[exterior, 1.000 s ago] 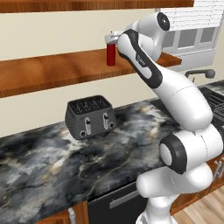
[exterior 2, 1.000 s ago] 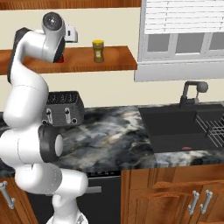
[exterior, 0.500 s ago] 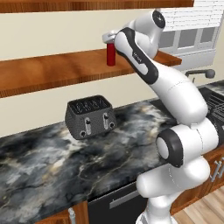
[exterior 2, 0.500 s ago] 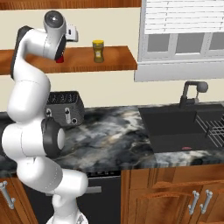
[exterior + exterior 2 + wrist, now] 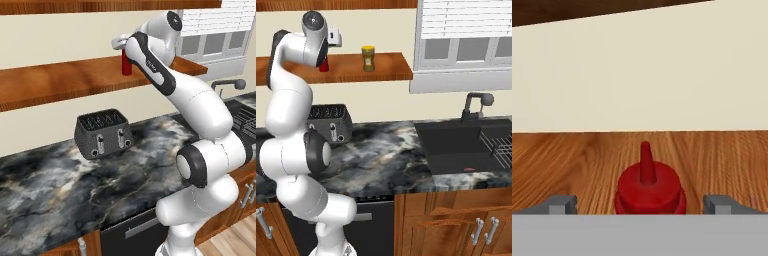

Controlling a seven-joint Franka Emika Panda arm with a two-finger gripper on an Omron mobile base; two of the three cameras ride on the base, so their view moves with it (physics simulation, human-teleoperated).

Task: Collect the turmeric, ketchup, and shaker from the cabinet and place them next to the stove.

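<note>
We have the gripper (image 5: 640,204) spread wide and holding nothing; the ketchup (image 5: 649,188) stands upright on the cabinet (image 5: 572,160) shelf, centred between our two fingertips (image 5: 562,204) and just ahead of them, nozzle up; its long axis runs vertical, across our closing line; we judge a short push forward brings the jaws around its body.

Home kitchen, rendered. Black-and-white marble countertop (image 5: 60,190) below the open jaws, a dark toaster (image 5: 103,133) on it. Sink (image 5: 466,145) with dark faucet (image 5: 476,106) off to the jaws' right, wooden cupboards (image 5: 456,227) with bar handles underneath. Reddish shelf (image 5: 381,67) on cream wall (condiments stored there). Shuttered window (image 5: 466,30) above sink.
</note>
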